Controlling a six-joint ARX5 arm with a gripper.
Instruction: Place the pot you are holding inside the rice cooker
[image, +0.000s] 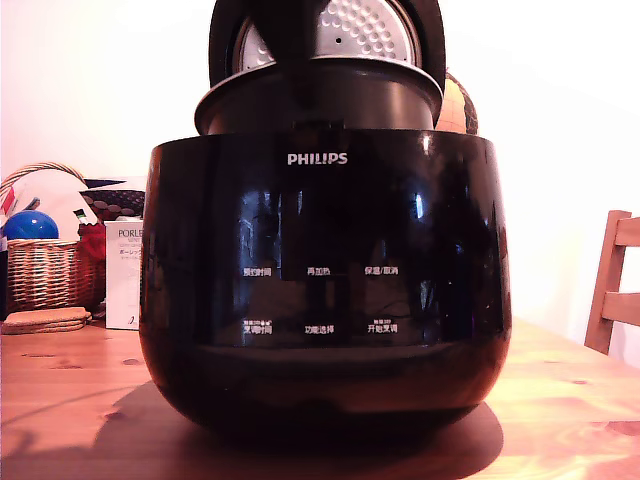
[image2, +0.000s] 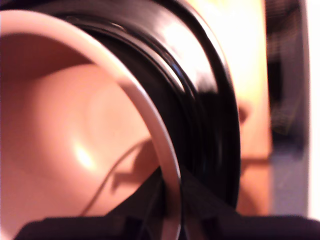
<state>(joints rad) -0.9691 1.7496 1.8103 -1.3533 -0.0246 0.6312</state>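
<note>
Item one, the pot (image: 320, 100): I see it in the exterior view as a dark round bowl with a thin flared rim, sitting partly down in the open top of the rice cooker (image: 325, 290), its rim and upper wall still standing clear above the cooker's body and tilted slightly; in my wrist view the pot (image2: 75, 150) fills most of the picture, its inside lit a pinkish tone and its pale rim curving across. Item two, the gripper (image2: 172, 210): I read it as pinching the pot's rim, one dark finger inside the bowl and one outside, with the rim running between them. Item three, the rice cooker: glossy black, rounded, white PHILIPS logo and white Chinese button labels on the front, its black upper ring (image2: 210, 100) lying close beside the pot's rim in the wrist view. Item four, the lid (image: 340, 30): hinged up behind the pot, white dimpled inner plate facing forward. Item five, the wooden table (image: 70, 400) under the cooker. Item six, at the exterior view's left, a wicker basket (image: 45, 265) holding a blue ball (image: 30, 225), and a white box (image: 122, 275) beside it. Item seven, a wooden chair (image: 612, 285) at the exterior view's right
</note>
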